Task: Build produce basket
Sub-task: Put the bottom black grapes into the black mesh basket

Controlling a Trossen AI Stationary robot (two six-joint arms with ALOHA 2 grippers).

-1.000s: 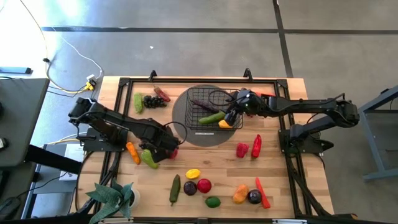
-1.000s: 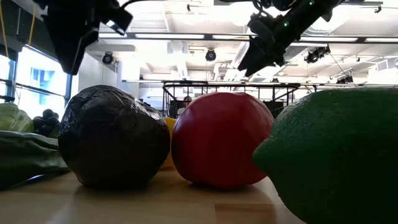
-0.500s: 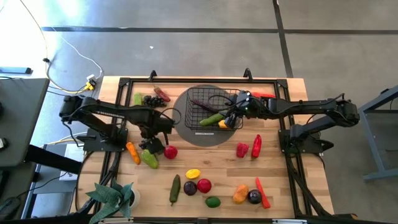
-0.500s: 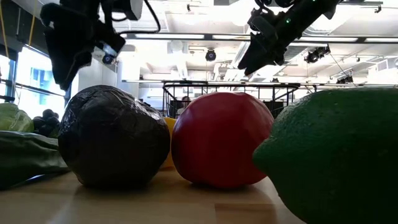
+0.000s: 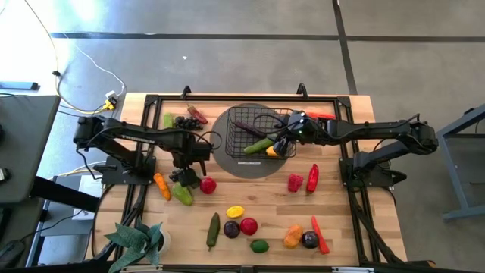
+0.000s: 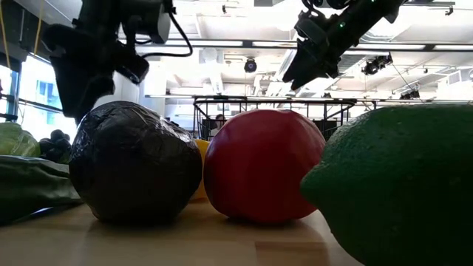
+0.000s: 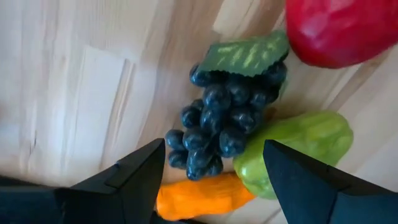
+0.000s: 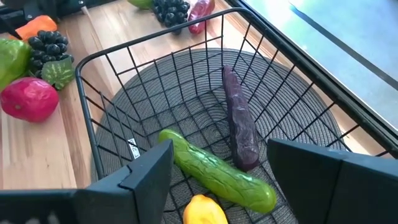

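The black wire basket [image 5: 254,135] stands on a round grey mat [image 5: 254,168] at the far middle. It holds a green cucumber [image 8: 217,174], a long purple vegetable [image 8: 239,118] and a yellow piece [image 8: 202,211]. My right gripper [image 8: 230,186] hangs open above the basket's right side [image 5: 284,140], with nothing between its fingers. My left gripper [image 5: 184,176] points down, open, over a dark grape bunch [image 7: 227,121]. The bunch lies on the table between a red apple [image 7: 339,28], a green pepper [image 7: 292,149] and an orange piece [image 7: 199,196]. The fingers [image 7: 134,180] stand clear of the grapes.
More produce lies loose: grapes and peppers at the far left [image 5: 186,121], red peppers [image 5: 303,180] right of the mat, and a row near the front with a dark plum [image 6: 137,162], a red apple [image 6: 262,166] and a green lime [image 6: 399,185]. A leafy plant [image 5: 136,239] stands front left.
My left gripper has swung a little toward the table's far left and come down, turning about its wrist, so the red apple beside it now shows. It stays open. My right gripper has kept still over the basket.
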